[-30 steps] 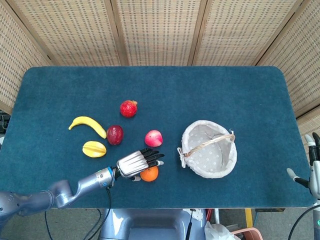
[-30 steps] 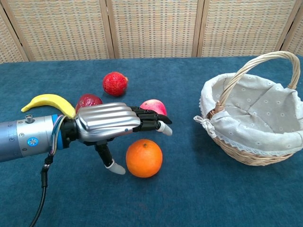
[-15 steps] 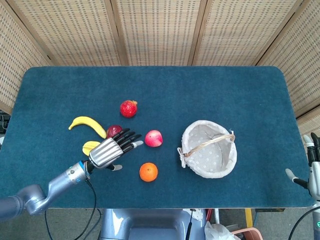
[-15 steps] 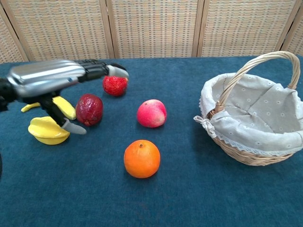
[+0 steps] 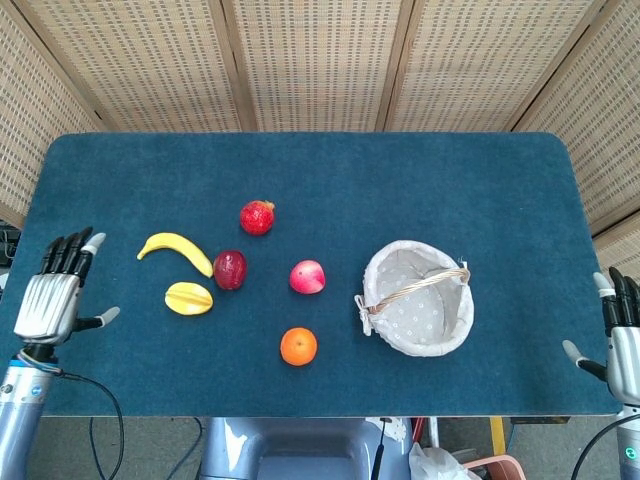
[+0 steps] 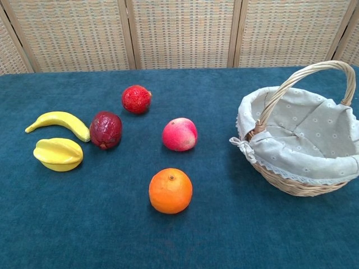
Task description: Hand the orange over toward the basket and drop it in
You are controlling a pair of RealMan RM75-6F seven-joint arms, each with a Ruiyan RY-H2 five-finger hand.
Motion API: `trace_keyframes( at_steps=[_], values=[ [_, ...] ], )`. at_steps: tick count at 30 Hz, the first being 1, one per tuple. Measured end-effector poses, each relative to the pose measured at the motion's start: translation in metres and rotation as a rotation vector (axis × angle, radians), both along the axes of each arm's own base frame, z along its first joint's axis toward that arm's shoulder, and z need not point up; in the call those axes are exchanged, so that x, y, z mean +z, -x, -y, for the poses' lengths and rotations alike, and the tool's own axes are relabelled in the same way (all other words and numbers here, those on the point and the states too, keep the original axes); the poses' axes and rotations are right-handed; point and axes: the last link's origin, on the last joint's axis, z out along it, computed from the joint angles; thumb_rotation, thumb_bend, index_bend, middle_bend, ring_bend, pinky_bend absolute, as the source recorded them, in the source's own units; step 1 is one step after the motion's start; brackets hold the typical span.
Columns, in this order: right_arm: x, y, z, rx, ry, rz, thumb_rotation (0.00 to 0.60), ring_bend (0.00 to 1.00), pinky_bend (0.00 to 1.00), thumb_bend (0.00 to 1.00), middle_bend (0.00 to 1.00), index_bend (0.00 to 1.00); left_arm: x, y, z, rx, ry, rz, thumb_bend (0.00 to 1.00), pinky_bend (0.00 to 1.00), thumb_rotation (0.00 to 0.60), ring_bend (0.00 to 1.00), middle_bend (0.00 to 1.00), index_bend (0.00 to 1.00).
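The orange (image 5: 298,346) sits alone on the blue table (image 5: 330,180), near its front edge, left of the lined basket (image 5: 418,298) and apart from it. Both hands hold nothing, fingers spread: the left hand (image 5: 52,295) at the table's left edge, the right hand (image 5: 622,335) at its right edge.
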Motion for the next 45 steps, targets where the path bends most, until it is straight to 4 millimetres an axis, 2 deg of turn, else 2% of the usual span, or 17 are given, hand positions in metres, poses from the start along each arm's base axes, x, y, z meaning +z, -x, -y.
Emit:
trace_keyframes(
  at_steps=[3,11,16,20,27,33,40,45],
  values=[
    [0.001,-0.003,-0.001,0.020,-0.002,0.002,0.600,0.00,0.00,0.00,0.00,0.00,0.011,0.008,0.007,0.047,-0.018,-0.002,0.00,0.00,0.600,0.00,0.00,0.00],
    [0.010,-0.022,0.007,0.175,-0.031,-0.009,0.600,0.00,0.00,0.00,0.00,0.00,0.016,0.020,0.009,0.052,-0.019,0.003,0.00,0.00,0.600,0.00,0.00,0.00],
    [0.023,-0.054,0.024,0.360,-0.107,-0.032,0.600,0.00,0.00,0.00,0.00,0.00,0.019,0.020,0.009,0.031,-0.017,0.010,0.00,0.00,0.600,0.00,0.00,0.00],
    [0.016,-0.095,0.044,0.549,-0.247,-0.051,0.600,0.00,0.00,0.00,0.00,0.00,0.023,0.021,0.008,0.026,-0.023,0.023,0.00,0.00,0.600,0.00,0.00,0.00],
    [-0.019,-0.184,0.081,0.821,-0.520,-0.128,0.600,0.00,0.00,0.00,0.00,0.00,0.025,0.025,0.003,0.046,-0.030,0.032,0.00,0.00,0.600,0.00,0.00,0.00],
    [-0.056,-0.239,0.094,0.907,-0.695,-0.230,0.600,0.00,0.00,0.00,0.00,0.00,0.030,0.029,-0.001,0.063,-0.039,0.043,0.00,0.00,0.600,0.00,0.00,0.00],
    [-0.115,-0.280,0.094,0.942,-0.858,-0.299,0.600,0.00,0.00,0.00,0.00,0.00,0.033,0.033,-0.005,0.082,-0.038,0.056,0.00,0.00,0.600,0.00,0.00,0.00],
    [-0.158,-0.292,0.094,0.924,-0.940,-0.345,0.600,0.00,0.00,0.00,0.00,0.00,0.033,0.035,-0.005,0.087,-0.035,0.060,0.00,0.00,0.600,0.00,0.00,0.00]
  ],
)
